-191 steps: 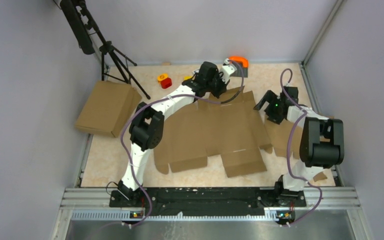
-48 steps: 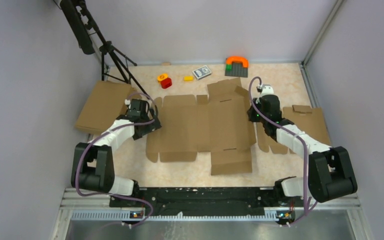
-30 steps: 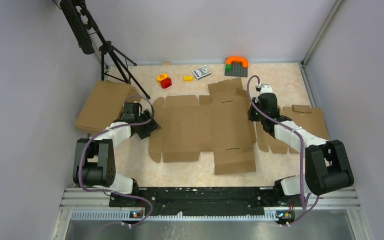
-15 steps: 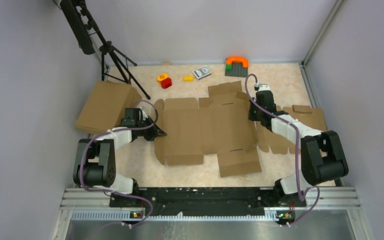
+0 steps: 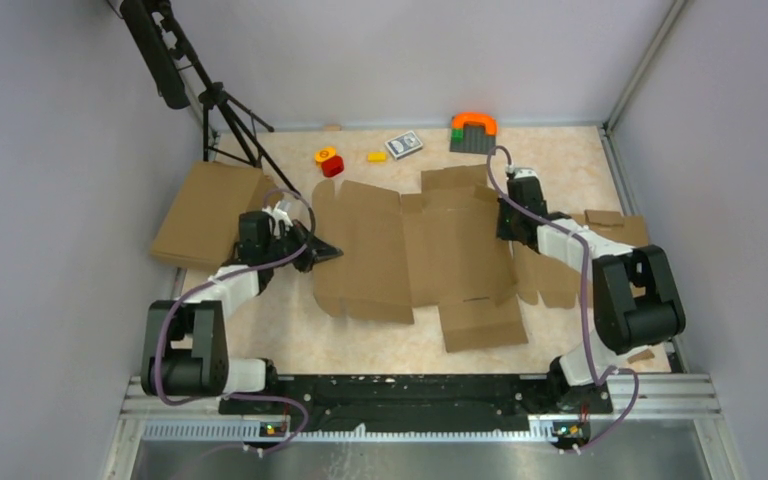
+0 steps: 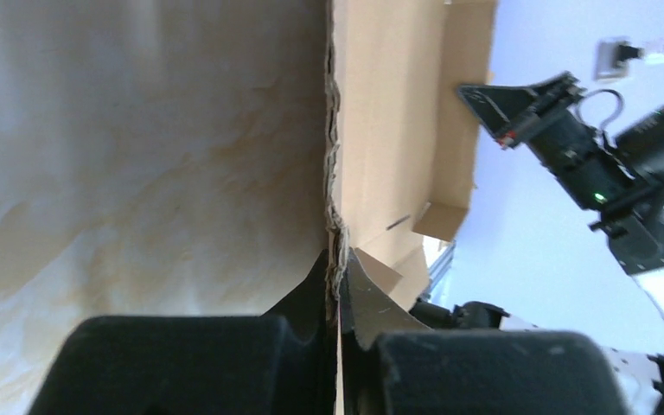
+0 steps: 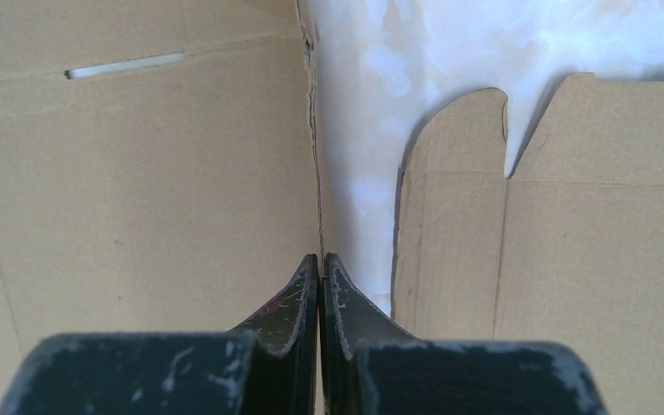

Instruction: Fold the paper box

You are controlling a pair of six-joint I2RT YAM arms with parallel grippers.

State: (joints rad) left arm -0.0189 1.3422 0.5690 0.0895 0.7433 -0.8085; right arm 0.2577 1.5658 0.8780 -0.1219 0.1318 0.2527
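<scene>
Left gripper (image 6: 337, 262), arm low, clamps the plain brown corrugated cardboard sheet (image 5: 430, 245) at its raised left edge; right gripper (image 7: 321, 259) closed at its right edge.

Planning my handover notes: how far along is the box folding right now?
Done: nothing is folded; the paper box is an open sheet. In hand: the left tool is shut on its left edge, and that panel looks slightly lifted; the right tool, shut, sits at the right edge. Left: every wall, flap and tab.

Plain brn paper box (image 5: 440, 245), beige marbled table (image 5: 280, 340), red/yel block (image 5: 329, 160), orange arch (image 5: 475, 122)
</scene>
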